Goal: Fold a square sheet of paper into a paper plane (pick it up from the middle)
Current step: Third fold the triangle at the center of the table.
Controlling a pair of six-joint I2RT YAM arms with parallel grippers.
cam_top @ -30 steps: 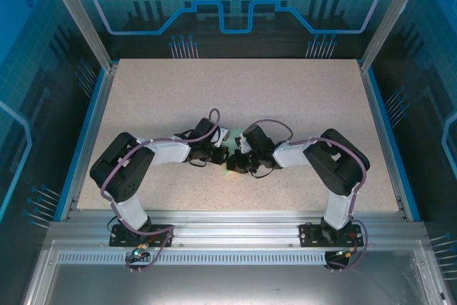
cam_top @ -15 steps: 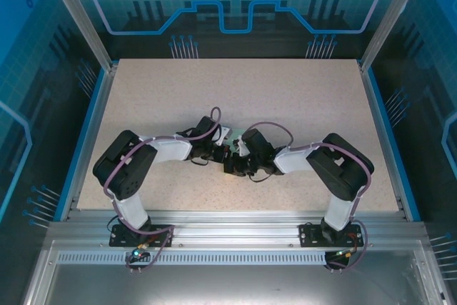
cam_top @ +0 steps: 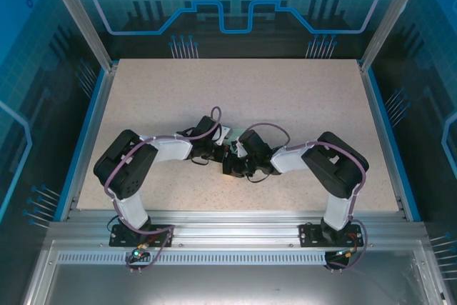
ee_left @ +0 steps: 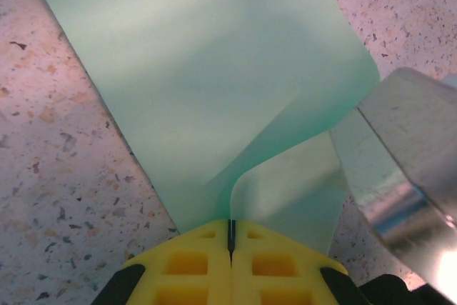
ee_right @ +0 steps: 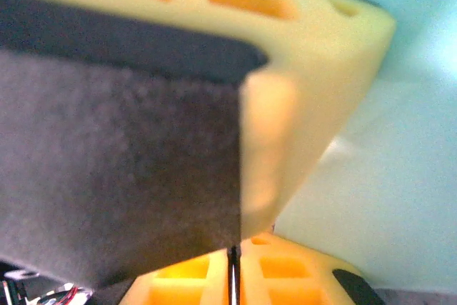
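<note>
left gripper [ee_left: 230, 229] clamped on square sheet of paper [ee_left: 207, 83], which curls ahead. right gripper [ee_right: 232, 261] jaws together; blurred yellow finger [ee_right: 285, 69] ahead hides any grip on paper.

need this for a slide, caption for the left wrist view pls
Left gripper pinching a thin, pale mint-green sheet of paper, bowed over the speckled pinkish table

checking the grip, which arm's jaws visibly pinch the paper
The left gripper: the paper runs straight into the closed seam of its jaws. The right gripper's jaws are shut too, but there the paper lies off to their side.
</note>
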